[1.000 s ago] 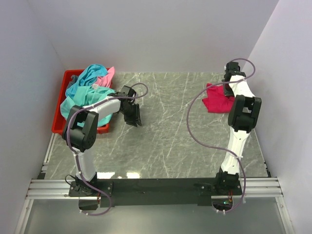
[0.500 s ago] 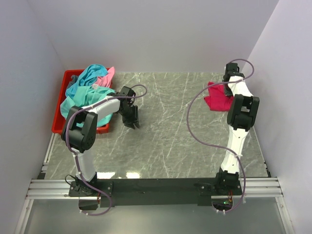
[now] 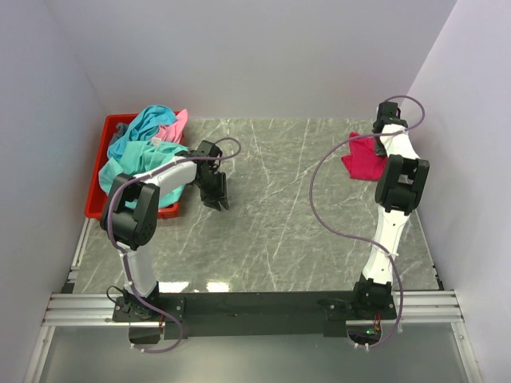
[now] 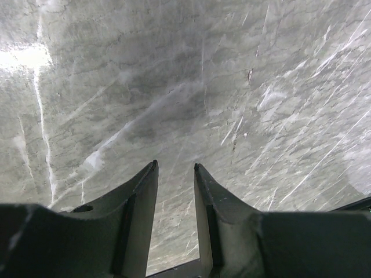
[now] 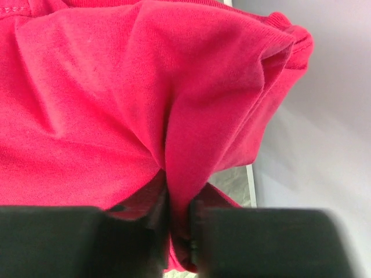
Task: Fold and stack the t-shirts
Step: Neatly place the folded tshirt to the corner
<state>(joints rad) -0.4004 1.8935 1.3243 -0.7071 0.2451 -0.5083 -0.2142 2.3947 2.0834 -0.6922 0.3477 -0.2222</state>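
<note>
A magenta-red t-shirt (image 3: 363, 157) lies bunched at the far right of the table, close to the right wall. My right gripper (image 3: 380, 137) is shut on a fold of it; in the right wrist view the cloth (image 5: 145, 92) fills much of the frame and a pinched ridge runs down between the jaws (image 5: 178, 220). Teal t-shirts (image 3: 148, 132) and a light pink one (image 3: 177, 121) are heaped in the bin at the far left. My left gripper (image 3: 219, 199) hovers over bare table beside that bin, its fingers (image 4: 142, 197) open with nothing between them.
The red plastic bin (image 3: 102, 171) stands at the far left against the left wall. The grey marble table (image 3: 279, 207) stretches between the two arms. White walls close the scene at the back and both sides. A purple cable (image 3: 319, 207) loops off the right arm.
The right gripper has pulled the magenta-red t-shirt farther back and to the right, toward the wall. The left gripper has drawn slightly back toward the bin.
</note>
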